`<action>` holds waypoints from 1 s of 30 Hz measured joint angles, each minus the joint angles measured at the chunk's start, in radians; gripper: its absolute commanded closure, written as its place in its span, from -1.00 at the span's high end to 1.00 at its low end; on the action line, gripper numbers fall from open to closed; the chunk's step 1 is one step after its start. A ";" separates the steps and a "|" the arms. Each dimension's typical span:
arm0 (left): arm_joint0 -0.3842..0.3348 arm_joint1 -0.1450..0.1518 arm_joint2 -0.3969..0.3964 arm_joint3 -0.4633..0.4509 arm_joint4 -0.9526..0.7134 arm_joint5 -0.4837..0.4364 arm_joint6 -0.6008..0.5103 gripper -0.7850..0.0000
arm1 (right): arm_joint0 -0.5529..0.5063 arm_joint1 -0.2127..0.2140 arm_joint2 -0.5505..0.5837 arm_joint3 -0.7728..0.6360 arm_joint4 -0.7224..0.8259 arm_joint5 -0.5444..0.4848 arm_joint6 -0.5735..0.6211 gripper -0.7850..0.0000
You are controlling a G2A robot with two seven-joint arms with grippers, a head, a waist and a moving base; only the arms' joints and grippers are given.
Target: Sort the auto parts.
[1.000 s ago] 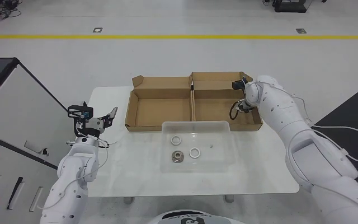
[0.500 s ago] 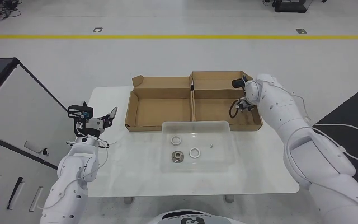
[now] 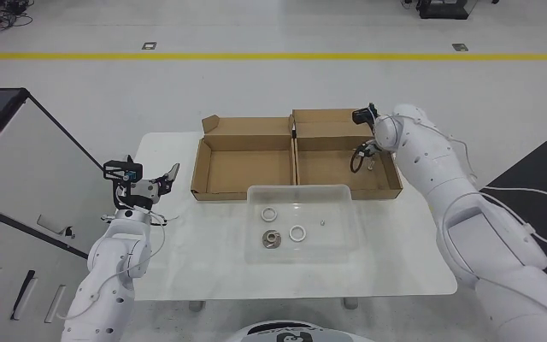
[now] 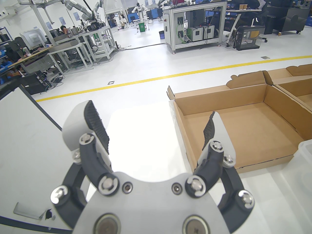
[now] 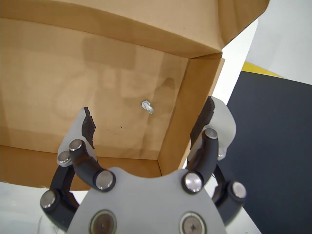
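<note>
Right pincer [image 5: 147, 114] hangs over the right cardboard box [image 3: 329, 167] at its outer far part, jaws spread wide, nothing held. A bolt [image 5: 147, 106] lies loose on that box's floor, just beside the side wall. Left pincer [image 4: 152, 118] sits off the counter's [image 3: 171, 256] left edge, also spread and empty. Left cardboard box [image 3: 244, 167] looks bare. The clear tray [image 3: 299, 190] holds two white rings [image 3: 268, 213], a metal hub [image 3: 271, 239] and a small screw [image 3: 323, 220].

Risks, as judgement:
- In the right wrist view one finger [image 5: 207, 115] appears to sit outside the box wall and the other inside. A drop or sideways swing from here could catch the wall and shove or tip the box.
- The bolt is round-shanked and loose, so a knocked box may send it rolling.
- The remaining parts lie flat on the tray floor. The rings and tiny screw give little to pinch and could slip out, and the light tray may slide if pressed.

Change: over the last second the right wrist has pulled up and toward the far side of the box. The bolt was not visible under the pincer before and now shows as a pale speck on the box floor. The left arm, tray contents and boxes look unmoved.
</note>
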 measured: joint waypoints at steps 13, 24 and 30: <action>0.000 0.000 0.000 0.000 0.000 0.000 0.000 1.00 | -0.124 0.110 0.192 -0.367 0.033 -0.239 0.065 1.00; 0.000 0.000 0.000 0.000 0.000 0.000 0.000 1.00 | -0.336 0.209 0.416 -0.809 0.098 -0.448 0.254 1.00; 0.000 0.000 0.000 0.000 0.000 0.000 0.000 1.00 | -0.360 0.219 0.424 -0.856 0.114 -0.449 0.255 1.00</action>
